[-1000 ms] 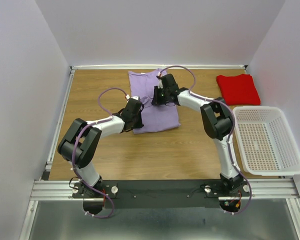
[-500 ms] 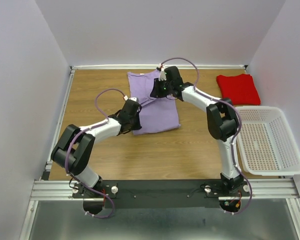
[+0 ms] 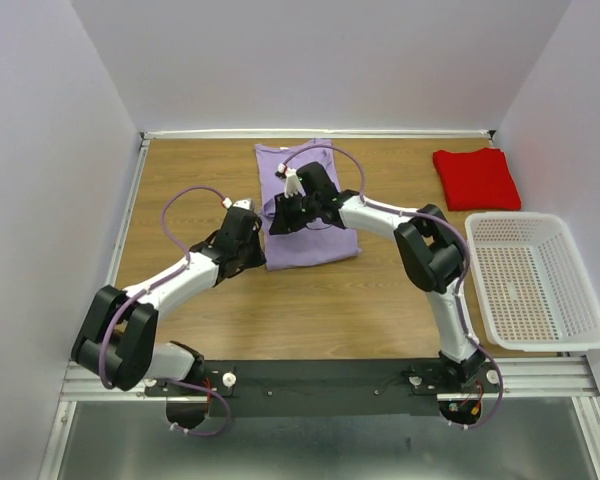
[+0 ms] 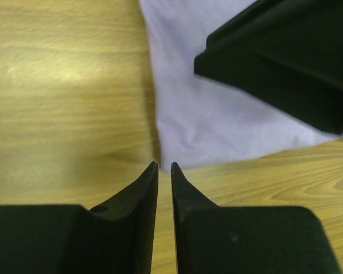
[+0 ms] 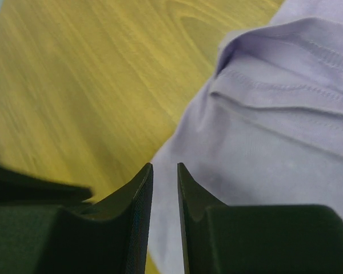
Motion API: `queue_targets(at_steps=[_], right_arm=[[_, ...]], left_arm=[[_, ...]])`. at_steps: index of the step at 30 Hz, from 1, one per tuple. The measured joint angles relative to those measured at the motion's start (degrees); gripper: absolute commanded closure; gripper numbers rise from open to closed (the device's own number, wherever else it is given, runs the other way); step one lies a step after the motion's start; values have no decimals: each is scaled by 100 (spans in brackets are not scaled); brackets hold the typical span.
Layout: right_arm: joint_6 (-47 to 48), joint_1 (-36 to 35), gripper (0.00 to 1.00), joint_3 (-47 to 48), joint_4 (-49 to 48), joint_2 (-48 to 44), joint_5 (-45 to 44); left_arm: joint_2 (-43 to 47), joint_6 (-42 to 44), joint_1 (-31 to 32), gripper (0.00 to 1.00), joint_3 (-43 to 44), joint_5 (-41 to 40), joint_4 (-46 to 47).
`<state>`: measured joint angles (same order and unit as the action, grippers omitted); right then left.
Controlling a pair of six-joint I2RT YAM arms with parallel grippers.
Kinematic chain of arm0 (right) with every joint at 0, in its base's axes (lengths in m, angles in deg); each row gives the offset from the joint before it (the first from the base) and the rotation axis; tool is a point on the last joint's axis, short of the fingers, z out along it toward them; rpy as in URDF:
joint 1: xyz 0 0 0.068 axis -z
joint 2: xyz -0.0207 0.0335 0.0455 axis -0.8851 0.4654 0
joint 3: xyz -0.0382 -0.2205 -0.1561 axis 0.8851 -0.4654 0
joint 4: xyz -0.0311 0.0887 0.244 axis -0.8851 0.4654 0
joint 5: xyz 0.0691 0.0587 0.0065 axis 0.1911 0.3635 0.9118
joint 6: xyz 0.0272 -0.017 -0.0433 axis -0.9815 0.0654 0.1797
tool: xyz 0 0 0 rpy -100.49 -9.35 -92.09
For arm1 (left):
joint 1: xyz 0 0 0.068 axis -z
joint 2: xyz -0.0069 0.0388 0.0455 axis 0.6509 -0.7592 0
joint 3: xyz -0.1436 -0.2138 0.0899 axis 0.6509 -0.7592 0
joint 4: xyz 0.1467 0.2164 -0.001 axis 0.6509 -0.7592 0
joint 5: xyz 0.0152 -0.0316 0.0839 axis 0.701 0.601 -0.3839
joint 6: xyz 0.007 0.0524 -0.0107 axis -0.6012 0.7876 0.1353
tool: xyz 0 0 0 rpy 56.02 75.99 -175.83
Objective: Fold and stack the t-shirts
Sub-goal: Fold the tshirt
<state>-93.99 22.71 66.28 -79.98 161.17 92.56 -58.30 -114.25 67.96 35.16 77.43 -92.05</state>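
The lavender t-shirt (image 3: 320,235) lies folded into a long strip at the middle back of the table. My left gripper (image 3: 258,252) is at its near left corner; in the left wrist view (image 4: 164,165) the fingers stand almost together with nothing between them, tips at the cloth's corner (image 4: 217,131). My right gripper (image 3: 274,224) is low over the shirt's left edge, just beyond the left gripper. In the right wrist view (image 5: 164,166) its fingers leave a narrow empty gap above the lavender cloth (image 5: 274,142). The red t-shirt (image 3: 477,178) lies folded at the back right.
A white perforated basket (image 3: 572,285) stands at the right edge of the table. Grey walls close the table on the left, back and right. Both arms reach across the middle of the wooden table (image 3: 180,180), their grippers close together.
Both grippers have moved left, the right one from over the middle of the lavender shirt to its left edge. The left arm has stretched out further left. The shirt's outline looks the same.
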Motion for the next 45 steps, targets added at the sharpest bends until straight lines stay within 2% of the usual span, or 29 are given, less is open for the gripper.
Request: queue_targets(at_steps=[12, 22, 26, 28, 32, 33, 35, 39, 45], right_arm=[[15, 186, 69, 1209, -20, 1152, -378], [-234, 710, 65, 3237, -61, 1945, -793], [-345, 975, 65, 2730, -57, 1565, -787], [-428, 1108, 65, 1930, -24, 1012, -697], [-595, 1366, 65, 649, -2, -33, -297], [-610, 1438, 65, 415, -15, -245, -157], [-625, 1561, 65, 66, -37, -531, 55], [-636, 1805, 65, -345, -63, -691, 420], [-634, 2221, 65, -363, -61, -192, 879]], left_arm=[[997, -4, -142, 78, -85, -37, -505], [1327, 20, -190, 78, -321, 61, -522], [1213, 98, -391, 78, -304, 306, -232], [1012, 162, -527, 78, -223, 466, -85], [284, 339, -828, 79, 120, 931, 490], [57, 378, -876, 84, 256, 1034, 603], [-356, 452, -949, 84, 503, 1198, 859], [-1246, 592, -1069, 84, 1143, 1517, 1204], [-2577, 697, -1344, 85, 2155, 1880, 1537]])
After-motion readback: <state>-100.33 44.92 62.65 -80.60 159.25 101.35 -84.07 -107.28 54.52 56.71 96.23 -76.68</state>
